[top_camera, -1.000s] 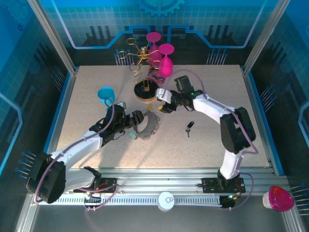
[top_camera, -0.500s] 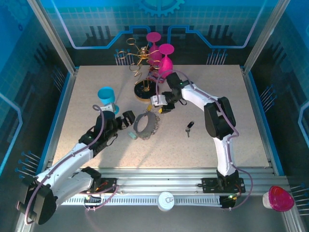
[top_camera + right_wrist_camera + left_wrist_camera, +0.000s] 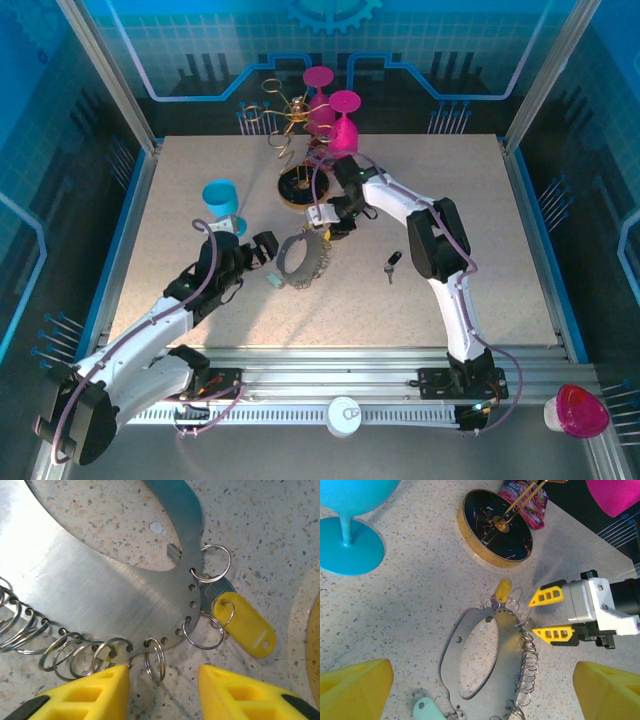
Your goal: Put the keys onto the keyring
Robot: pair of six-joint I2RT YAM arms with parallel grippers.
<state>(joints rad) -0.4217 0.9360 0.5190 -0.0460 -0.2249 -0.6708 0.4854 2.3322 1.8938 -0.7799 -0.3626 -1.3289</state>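
While the left gripper [image 3: 262, 250] faces the keyring [image 3: 507, 650] with jaws wide apart and empty, a teal key [image 3: 427, 710] lies at the near edge of that flat grey metal loop, which rests on the table fringed with split rings. A yellow key [image 3: 245, 625] sits on 1 ring at its far end; the right gripper [image 3: 164, 685] hangs over the fringe, jaws partly parted, 1 ring between the fingertips, gripping nothing; a black key [image 3: 392, 265] lies well apart to the right.

The keyring [image 3: 90, 595] is brushed silver, its twelve-o'clock tag [image 3: 245, 625] yellow. The table [image 3: 395, 610] is speckled beige; the key [image 3: 393, 264] looks black.
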